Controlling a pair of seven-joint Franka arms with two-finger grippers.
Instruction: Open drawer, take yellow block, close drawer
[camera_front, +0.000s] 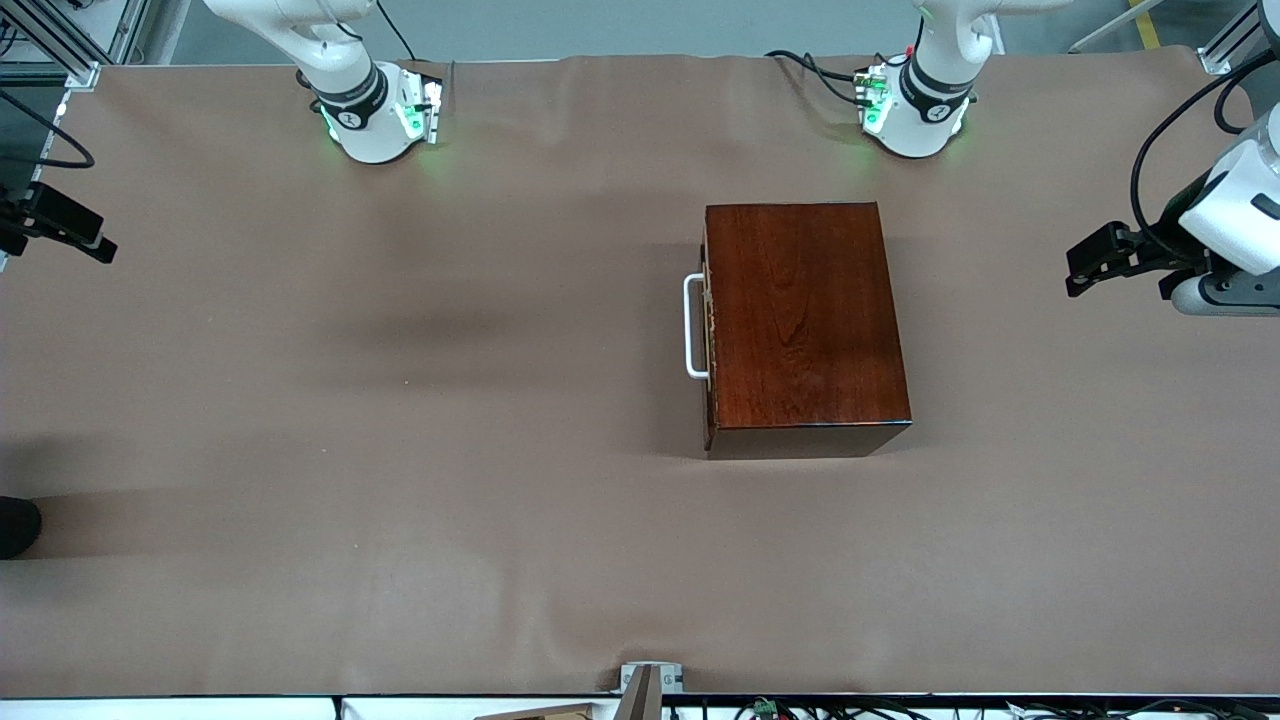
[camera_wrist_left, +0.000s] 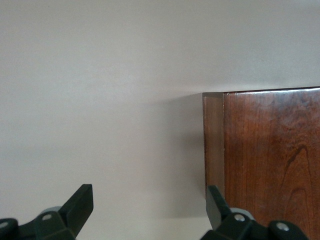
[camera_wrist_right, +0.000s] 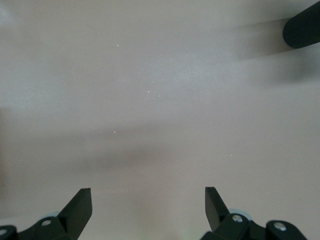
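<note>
A glossy mahogany box (camera_front: 805, 325) stands on the brown table cloth. Its drawer is shut; the dark front with the white bar handle (camera_front: 692, 327) faces the right arm's end of the table. The yellow block is out of view. My left gripper (camera_front: 1085, 262) is open and empty, held above the left arm's end of the table. In the left wrist view the left gripper (camera_wrist_left: 149, 202) hangs over bare cloth beside a corner of the box (camera_wrist_left: 270, 155). My right gripper (camera_front: 90, 243) is open and empty above the right arm's end; in its wrist view the right gripper (camera_wrist_right: 148, 202) shows cloth and a dark rounded object.
The brown cloth (camera_front: 400, 450) covers the whole table. A dark rounded object (camera_front: 15, 525) lies at the table's edge at the right arm's end and shows in the right wrist view (camera_wrist_right: 302, 26). A small metal bracket (camera_front: 650, 678) sits at the edge nearest the front camera.
</note>
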